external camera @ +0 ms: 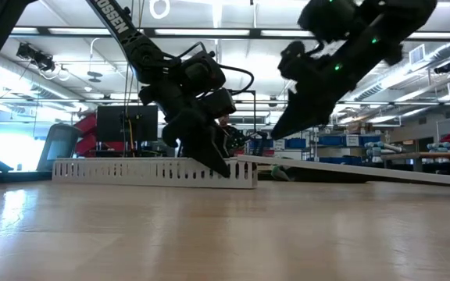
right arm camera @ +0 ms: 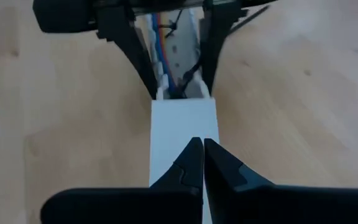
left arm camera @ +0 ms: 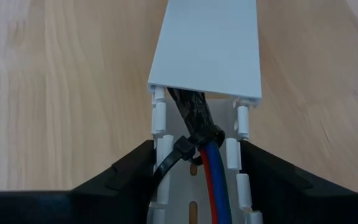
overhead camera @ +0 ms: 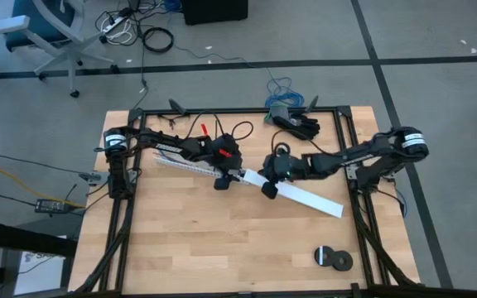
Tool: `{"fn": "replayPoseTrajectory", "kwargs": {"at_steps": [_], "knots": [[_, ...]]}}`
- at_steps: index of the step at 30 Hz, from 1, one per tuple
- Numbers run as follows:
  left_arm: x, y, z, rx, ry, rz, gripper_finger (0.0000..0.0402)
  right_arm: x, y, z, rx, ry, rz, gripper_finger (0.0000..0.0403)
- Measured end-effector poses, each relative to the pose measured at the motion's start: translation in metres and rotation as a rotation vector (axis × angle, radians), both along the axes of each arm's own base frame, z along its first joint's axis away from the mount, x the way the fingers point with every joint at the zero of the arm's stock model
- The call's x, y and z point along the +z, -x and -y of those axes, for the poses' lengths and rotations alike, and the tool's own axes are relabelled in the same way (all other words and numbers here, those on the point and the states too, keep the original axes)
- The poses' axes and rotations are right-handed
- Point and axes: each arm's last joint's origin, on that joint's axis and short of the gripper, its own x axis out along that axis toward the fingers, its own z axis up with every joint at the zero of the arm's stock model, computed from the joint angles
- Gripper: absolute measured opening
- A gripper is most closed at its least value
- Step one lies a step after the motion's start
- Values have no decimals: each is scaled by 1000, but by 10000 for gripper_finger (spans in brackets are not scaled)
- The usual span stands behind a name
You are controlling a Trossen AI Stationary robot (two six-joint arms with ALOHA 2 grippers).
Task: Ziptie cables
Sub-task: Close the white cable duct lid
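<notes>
A white slotted channel (overhead camera: 185, 164) lies on the table, and a flat white cover (overhead camera: 309, 197) sits over its right part. Inside the channel run the cables (left arm camera: 215, 180), red and blue wires with a black wrapped end (left arm camera: 193, 114) that goes under the cover (left arm camera: 204, 43). A black ziptie (left arm camera: 180, 151) circles the bundle. My left gripper (left arm camera: 197, 163) straddles the channel beside the cover's edge. My right gripper (right arm camera: 202, 152) is shut over the cover (right arm camera: 182, 121). In the low view its tips (external camera: 276, 134) stand a little above the cover (external camera: 366, 170). My left gripper holds the white channel between its two fingers (left arm camera: 138, 168), one on each outer slotted wall (left arm camera: 159, 134), just short of the cover's edge. It comes slanting down from above, across the channel's width. The channel lies flat on the table.
Two black tape rolls (overhead camera: 332, 258) lie near the table's near right corner. Dark gear and a blue lead (overhead camera: 292, 116) sit at the far edge. Bare wood spreads along the near side.
</notes>
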Motion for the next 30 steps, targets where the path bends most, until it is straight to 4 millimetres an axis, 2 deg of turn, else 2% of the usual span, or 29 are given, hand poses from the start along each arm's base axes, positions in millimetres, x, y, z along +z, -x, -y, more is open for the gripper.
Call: {"fn": "replayPoseTrajectory", "kwargs": {"at_steps": [7, 15, 26, 30], "knots": [[0, 1, 0, -8, -4, -9, 224, -8, -13, 16, 75, -70, 49, 0], [-1, -1, 4, -34, -19, -4, 224, -18, -24, 21, 128, -125, 17, 0], [0, -5, 10, -52, -28, 21, 223, -24, -25, 29, 146, -156, -6, 0], [-1, -4, 11, -53, -26, 20, 223, -32, -34, 34, 158, -171, -20, 0]]}}
